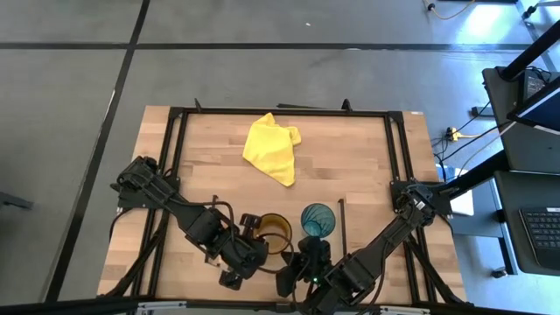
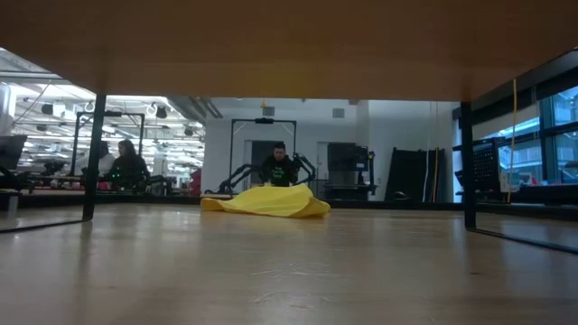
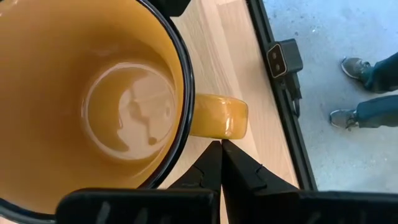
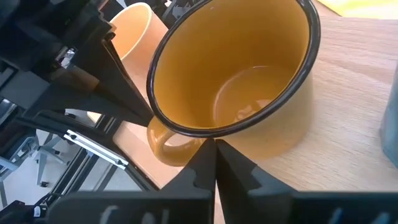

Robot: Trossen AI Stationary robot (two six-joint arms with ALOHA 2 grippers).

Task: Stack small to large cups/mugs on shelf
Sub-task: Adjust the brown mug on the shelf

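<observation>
My left end effector [image 3: 221,163] is pressed together and empty, its tips just short of the handle of the amber mug [image 3: 93,106]. That mug stands upright with its mouth open to me, the handle sticking out sideways toward my fingertips. My right end effector [image 4: 214,163] is also pressed shut with nothing in it, its tips right at the amber mug's wall [image 4: 236,81], beside where the handle joins. Both arms crowd the same mug on the shelf at the near edge of the table [image 1: 350,166], so neither is clearly nearer; the left lines up with the handle, the right with the body.

From above, the amber mug [image 1: 273,226] sits between my two wrists, and the teal tumbler [image 1: 318,219] stands upright just beside it on the right-arm side. The small orange mug [image 4: 134,28] shows only from the right wrist, beyond the amber one and partly behind my left arm. I judge that nothing is stacked yet.

The shelf stands raised above the table, with the mugs on it. A yellow cloth [image 1: 272,147] lies crumpled toward the far edge, well apart from the mugs. It is on the table top, lower than the shelf. Beyond the table people sit in the room [image 2: 126,162], and a person's shoes [image 3: 351,65] stand on the floor near the table frame.
</observation>
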